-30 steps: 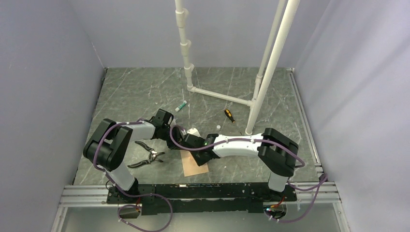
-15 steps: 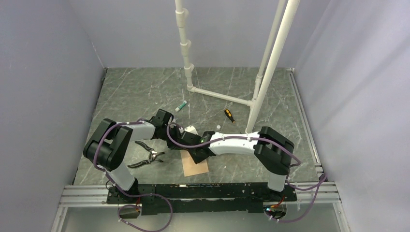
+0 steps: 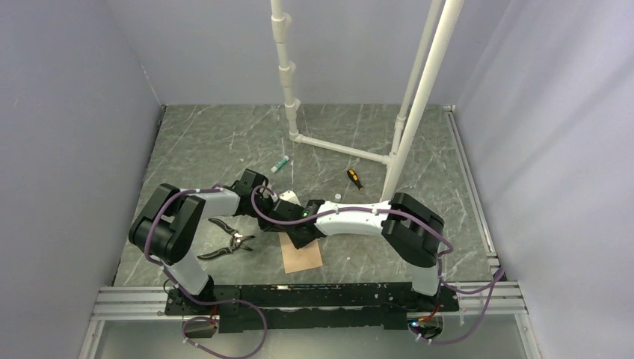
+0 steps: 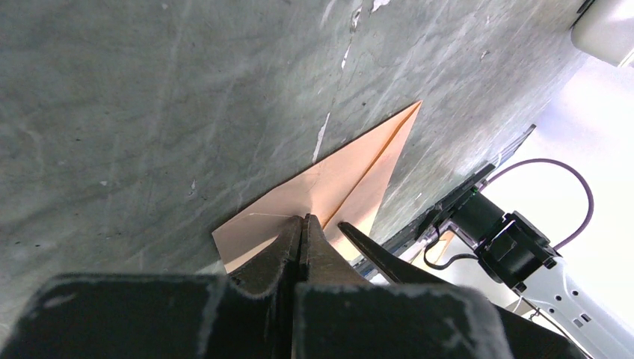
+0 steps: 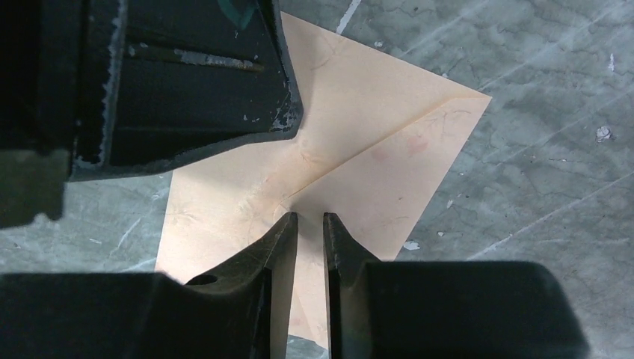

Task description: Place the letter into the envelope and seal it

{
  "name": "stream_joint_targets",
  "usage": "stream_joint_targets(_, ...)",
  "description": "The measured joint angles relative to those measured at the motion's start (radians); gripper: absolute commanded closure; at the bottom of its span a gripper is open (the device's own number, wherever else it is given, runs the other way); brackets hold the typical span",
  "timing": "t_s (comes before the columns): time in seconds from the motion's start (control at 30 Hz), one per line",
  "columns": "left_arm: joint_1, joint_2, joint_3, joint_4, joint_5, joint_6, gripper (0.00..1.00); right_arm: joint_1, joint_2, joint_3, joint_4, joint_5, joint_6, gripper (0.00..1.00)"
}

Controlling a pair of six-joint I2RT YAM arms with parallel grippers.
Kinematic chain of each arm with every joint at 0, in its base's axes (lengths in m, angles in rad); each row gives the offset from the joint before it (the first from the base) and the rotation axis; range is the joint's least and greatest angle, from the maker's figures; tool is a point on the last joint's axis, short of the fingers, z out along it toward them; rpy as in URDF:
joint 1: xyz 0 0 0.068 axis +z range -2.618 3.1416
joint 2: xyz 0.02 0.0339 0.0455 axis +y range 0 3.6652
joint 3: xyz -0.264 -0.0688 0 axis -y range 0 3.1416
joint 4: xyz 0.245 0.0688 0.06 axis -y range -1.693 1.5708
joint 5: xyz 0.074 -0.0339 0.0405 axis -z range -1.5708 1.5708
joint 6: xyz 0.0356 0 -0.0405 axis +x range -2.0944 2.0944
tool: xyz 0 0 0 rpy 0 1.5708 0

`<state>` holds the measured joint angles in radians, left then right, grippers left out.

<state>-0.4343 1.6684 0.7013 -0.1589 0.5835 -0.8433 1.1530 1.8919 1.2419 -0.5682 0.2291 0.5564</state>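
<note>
The tan envelope (image 3: 303,256) lies flat on the dark marble table in front of the arms. In the right wrist view its face (image 5: 374,134) shows diagonal fold lines that meet just ahead of my right fingertips. My right gripper (image 5: 306,217) is down on the paper with its jaws a narrow gap apart. My left gripper (image 4: 301,218) is shut, with its tip on the envelope (image 4: 336,179). It also shows in the right wrist view (image 5: 187,75), close above. In the top view both grippers meet over the envelope's far end. No separate letter shows.
Black pliers (image 3: 228,241) lie left of the envelope. A green-capped tube (image 3: 279,164) and a small screwdriver (image 3: 354,179) lie farther back. A white pipe frame (image 3: 340,147) stands behind them, with one post (image 3: 390,179) close to the right arm.
My right arm has stretched further left, bringing its gripper up against the left gripper over the envelope's far end. The left arm and the envelope have hardly moved.
</note>
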Motion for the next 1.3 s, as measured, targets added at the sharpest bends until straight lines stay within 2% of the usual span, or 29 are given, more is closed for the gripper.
stream_joint_targets(0.67,0.0,0.016,-0.002,0.02,0.029,0.0,0.97,0.0,-0.007,-0.016,0.008,0.007,0.035,0.72)
stream_joint_targets(0.93,0.006,0.016,-0.008,0.029,0.035,0.0,0.98,-0.002,-0.041,-0.074,0.078,-0.013,-0.002,0.72)
stream_joint_targets(1.3,0.013,0.025,-0.01,0.039,0.055,0.0,0.98,0.001,-0.045,-0.077,0.072,-0.006,-0.006,0.75)
